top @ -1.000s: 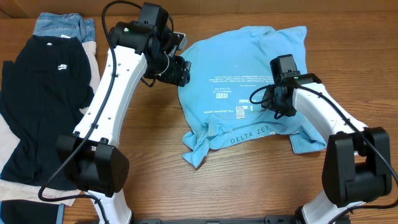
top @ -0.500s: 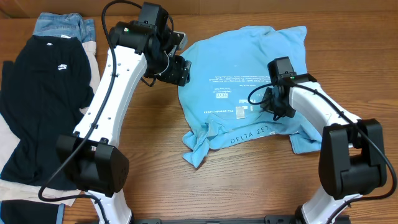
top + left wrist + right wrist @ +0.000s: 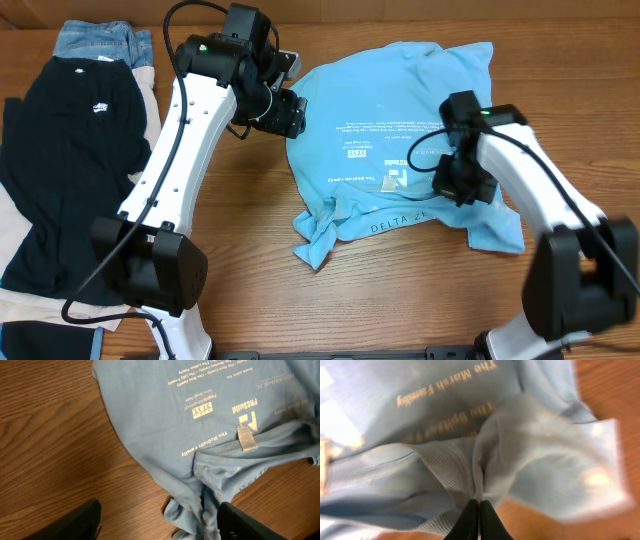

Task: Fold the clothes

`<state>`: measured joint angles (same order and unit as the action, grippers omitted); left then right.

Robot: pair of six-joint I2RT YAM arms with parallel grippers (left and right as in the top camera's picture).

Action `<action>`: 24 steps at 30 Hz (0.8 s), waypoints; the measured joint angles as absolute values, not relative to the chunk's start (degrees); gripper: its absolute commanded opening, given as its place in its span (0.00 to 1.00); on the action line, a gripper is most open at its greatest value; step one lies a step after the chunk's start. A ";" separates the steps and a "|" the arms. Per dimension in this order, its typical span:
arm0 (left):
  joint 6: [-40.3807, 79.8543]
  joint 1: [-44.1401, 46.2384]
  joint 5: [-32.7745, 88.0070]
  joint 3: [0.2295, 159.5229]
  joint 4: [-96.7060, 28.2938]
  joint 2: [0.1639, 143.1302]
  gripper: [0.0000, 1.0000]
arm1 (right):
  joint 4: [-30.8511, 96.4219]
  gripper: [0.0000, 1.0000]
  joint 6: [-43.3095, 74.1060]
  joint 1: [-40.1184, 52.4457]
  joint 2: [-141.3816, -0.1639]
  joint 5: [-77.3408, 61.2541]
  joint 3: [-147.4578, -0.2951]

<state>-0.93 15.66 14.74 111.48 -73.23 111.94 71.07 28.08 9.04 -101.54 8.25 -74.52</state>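
**Right pincer nips the blue shirt; left pincer hangs wide**

At the far left of the wooden counter [image 3: 250, 240], a black T-shirt [image 3: 70, 150] with a small white logo lies spread out. Its top edge overlaps blue jeans [image 3: 100, 40] at the back corner. Both lie well apart from the garment being worked on.

Next comes the left pincer [image 3: 288, 112], poised over the left edge of the sky-blue T-shirt [image 3: 390, 100]. Its wrist camera shows the two dark fingers [image 3: 75, 522] set wide apart and holding nothing. Below them are bare wood and a rumpled corner of the shirt.

The sky-blue T-shirt lies in the middle of the counter, towards the back. It is crumpled rather than flat, with white printed lines facing up, and one bunched corner trails towards the front edge. A small white tag [image 3: 246, 438] shows beside a ribbed seam.

The right pincer [image 3: 462, 185] sits on the right part of the shirt. In its wrist view, the fingertips [image 3: 468, 519] are pressed together. A fold of blue cloth and ribbed edging is gathered right at their tips, drawing the fabric up into a ridge.
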 measured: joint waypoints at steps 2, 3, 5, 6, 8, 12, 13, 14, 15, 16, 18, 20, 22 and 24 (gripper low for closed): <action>-0.93 15.66 14.35 111.48 -73.21 111.94 0.78 | 75.81 0.04 27.77 9.04 -97.43 7.09 -75.05; -0.93 15.66 14.28 111.48 -73.23 111.94 0.78 | 77.73 0.04 27.62 9.04 -95.92 6.46 -75.18; -0.93 15.64 13.96 111.48 -73.23 111.94 0.78 | 81.30 0.04 27.38 9.04 -92.82 5.19 -75.29; -0.93 15.66 13.87 111.48 -73.21 111.94 0.78 | 82.43 0.04 27.22 9.04 -92.05 4.67 -75.31; -0.93 15.66 13.69 111.48 -73.21 111.94 0.78 | 83.15 0.04 27.11 9.04 -91.66 3.75 -75.22; -0.93 15.64 13.45 111.48 -73.23 111.94 0.78 | 81.01 0.04 27.00 9.10 -91.66 1.65 -70.22; -0.93 15.64 13.43 111.48 -73.23 111.94 0.78 | 80.47 0.04 27.00 9.10 -91.66 1.17 -68.40; -0.93 15.64 13.41 111.48 -73.23 111.94 0.78 | 79.55 0.04 27.00 9.10 -91.66 0.75 -66.50; -0.95 15.64 13.30 111.48 -73.23 111.94 0.78 | 78.72 0.04 27.00 9.10 -91.66 0.10 -64.27; -0.93 15.64 13.26 111.48 -73.21 111.94 0.78 | 78.06 0.04 26.96 9.10 -91.66 -0.49 -62.24; -0.93 15.64 13.23 111.48 -73.21 111.94 0.78 | 75.85 0.04 27.00 9.10 -91.66 -2.42 -58.30; -0.93 15.64 13.23 111.48 -73.21 111.94 0.78 | 73.82 0.04 26.98 9.10 -91.66 -4.56 -56.40; -0.93 15.64 13.23 111.48 -73.21 111.94 0.78 | 72.16 0.04 26.98 9.15 -91.44 -6.46 -56.23; -0.93 15.64 13.04 111.48 -72.99 111.94 0.78 | 70.46 0.11 27.14 9.15 -90.17 -8.32 -56.29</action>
<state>-0.93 15.64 13.04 111.48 -72.99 111.94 70.46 27.14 9.15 -90.17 -8.32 -56.29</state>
